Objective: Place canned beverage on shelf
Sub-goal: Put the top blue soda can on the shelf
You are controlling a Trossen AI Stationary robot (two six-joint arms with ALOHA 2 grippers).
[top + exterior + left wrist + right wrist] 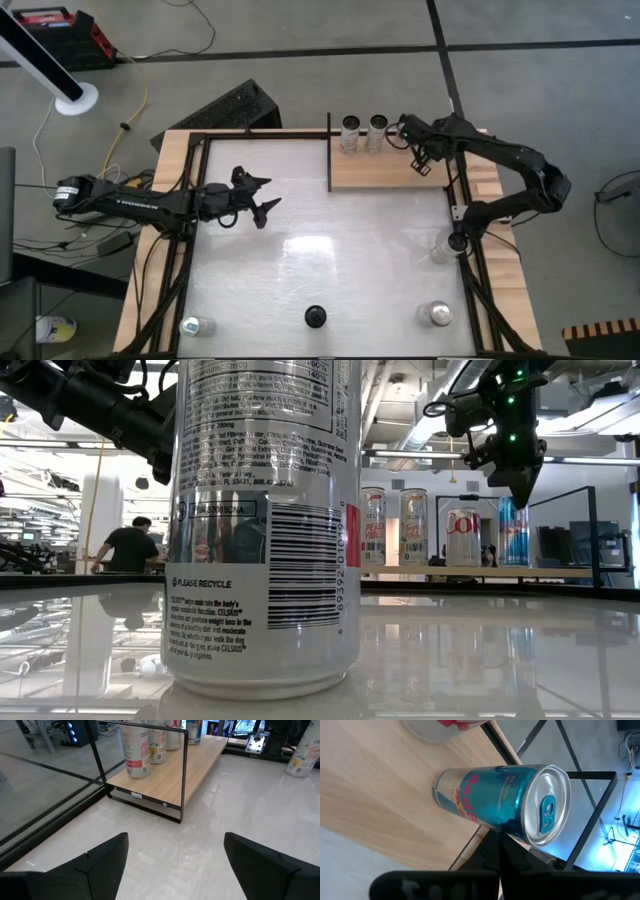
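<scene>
The light-wood shelf [385, 172] lies at the table's far right. Several cans stand on it on their bases: two white ones [350, 135] [377, 132], a red-lettered one [462, 536] and a blue one [513, 530] [495, 800] at the shelf's right end. My right gripper [418, 155] [520, 488] [499, 842] hangs just above the blue can, fingers together and pointing down. My left gripper [262, 197] [175, 847] is open and empty over the table's left half, facing the shelf [170, 775]. My right gripper's shut fingertips [498, 845] stand right by the blue can's top rim [535, 837], coming from above. I cannot tell whether they touch it. The can stands upright on the shelf.
A tall silver can [262, 520] stands close before the low camera. More cans stand on the white tabletop at near left [198, 325], near right [437, 315] and by the right arm's base [441, 247]. Black frame rods [329, 150] edge the shelf and table.
</scene>
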